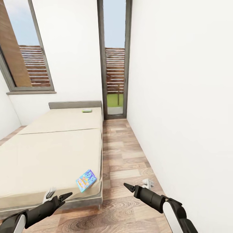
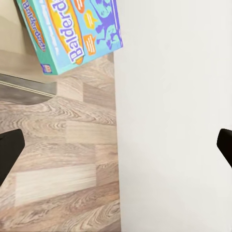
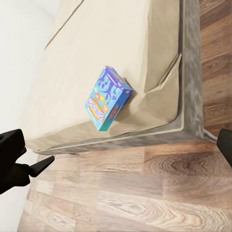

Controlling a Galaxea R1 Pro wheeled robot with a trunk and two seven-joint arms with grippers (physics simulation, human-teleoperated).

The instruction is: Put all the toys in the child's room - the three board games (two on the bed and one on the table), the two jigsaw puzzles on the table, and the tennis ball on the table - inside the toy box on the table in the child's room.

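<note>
Blue board game [image 1: 86, 180] at near corner of bed [image 1: 48, 152], long axis angled toward bed edge, just ahead of left claw [image 1: 66, 196]. Left claw nearer; right claw [image 1: 128, 186] over floor [image 1: 129, 161]. Both spread, empty.

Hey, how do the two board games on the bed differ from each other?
The blue board game lies at the bed's near corner by the grippers; the green board game lies far off near the headboard. The blue one shows colourful print and lies skewed to the bed's edge; the green one looks plain. Both lie flat on the mattress.
</note>
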